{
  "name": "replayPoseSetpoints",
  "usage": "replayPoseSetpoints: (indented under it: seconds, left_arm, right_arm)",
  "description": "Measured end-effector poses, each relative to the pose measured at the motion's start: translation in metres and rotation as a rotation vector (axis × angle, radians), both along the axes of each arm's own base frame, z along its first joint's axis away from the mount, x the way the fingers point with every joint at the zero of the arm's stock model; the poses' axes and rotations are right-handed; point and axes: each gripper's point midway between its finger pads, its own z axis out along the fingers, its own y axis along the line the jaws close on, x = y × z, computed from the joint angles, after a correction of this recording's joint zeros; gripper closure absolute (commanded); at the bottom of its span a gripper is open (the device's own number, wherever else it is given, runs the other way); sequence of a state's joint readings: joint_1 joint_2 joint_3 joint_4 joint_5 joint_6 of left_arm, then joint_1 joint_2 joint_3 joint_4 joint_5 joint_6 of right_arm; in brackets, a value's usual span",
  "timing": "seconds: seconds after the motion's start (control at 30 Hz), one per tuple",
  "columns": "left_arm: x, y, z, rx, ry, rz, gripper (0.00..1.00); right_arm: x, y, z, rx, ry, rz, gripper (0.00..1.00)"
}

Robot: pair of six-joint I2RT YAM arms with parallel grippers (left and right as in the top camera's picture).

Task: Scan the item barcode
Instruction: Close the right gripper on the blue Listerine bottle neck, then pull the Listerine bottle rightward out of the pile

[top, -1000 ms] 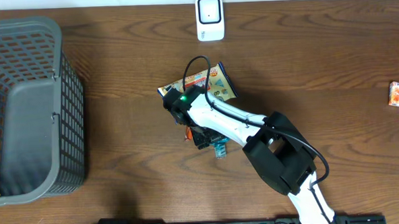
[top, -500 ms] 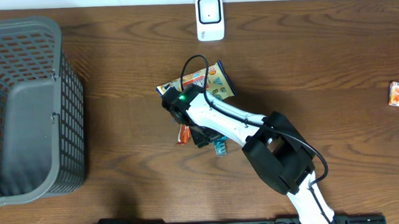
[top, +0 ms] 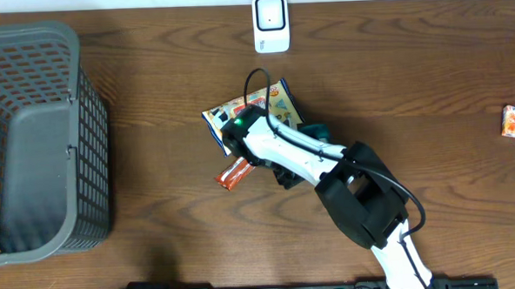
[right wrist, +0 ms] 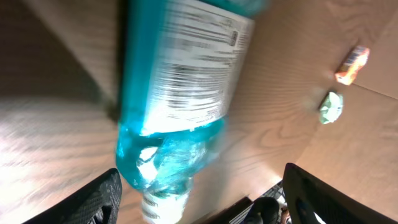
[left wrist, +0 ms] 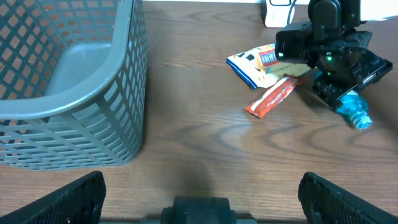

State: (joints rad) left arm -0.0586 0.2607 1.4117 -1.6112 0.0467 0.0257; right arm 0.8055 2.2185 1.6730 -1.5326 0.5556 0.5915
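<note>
Overhead, the right arm (top: 297, 150) crosses the worktop (top: 428, 59) below the scanner (top: 270, 22); a teal sliver beside it is probably the bottle (top: 314, 130). Left wrist: the left claw (left wrist: 200, 186) gapes, empty. The bottle pokes out beneath the right claw (left wrist: 345, 87), right of an orange packet (left wrist: 272, 98). Right wrist: that claw's fingers are spread, with the blurred bottle between them, clear of one.

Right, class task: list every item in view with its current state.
Basket, upright, empty.
Barcode scanner, standing, untouched.
Snack bag, lying flat.
Orange stick packet, lying flat, loose.
Right gripper, around blue bottle, grip unclear.
Blue bottle, tipped sideways, label showing.
Left gripper, open, empty.
</note>
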Motion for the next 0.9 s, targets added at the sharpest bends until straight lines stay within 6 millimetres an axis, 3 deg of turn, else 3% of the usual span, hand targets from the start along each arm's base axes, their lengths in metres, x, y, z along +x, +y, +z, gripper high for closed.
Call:
replayPoseSetpoints:
  seconds: [0.07,0.13,0.3,0.4,0.5,0.73,0.9]
  left_arm:
    - [0.0,0.0,0.0,0.0,0.0,0.0,0.01]
    - [0.0,0.0,0.0,0.0,0.0,0.0,0.01]
    - [0.0,0.0,0.0,0.0,0.0,0.0,0.01]
    - [0.0,0.0,0.0,0.0,0.0,0.0,0.01]
    - [0.0,0.0,0.0,0.0,0.0,-0.001,0.01]
    - [0.0,0.0,0.0,0.0,0.0,-0.001,0.01]
    - [0.0,0.0,0.0,0.0,0.0,0.0,0.01]
  right_arm:
    - [0.004,-0.004,0.001,-0.007,-0.022,-0.018,0.03]
    - [0.006,-0.008,0.002,-0.007,-0.041,-0.046,0.06]
    - [0.005,0.0,-0.011,0.088,-0.043,-0.139,0.34]
    - [0.0,0.018,-0.023,0.196,-0.012,-0.195,0.71]
    - [-0.007,0.038,-0.033,0.299,0.026,-0.242,0.87]
    - [-0.014,0.059,-0.043,0.398,0.062,-0.278,0.96]
    - [-0.029,0.044,-0.061,0.357,0.093,-0.288,0.99]
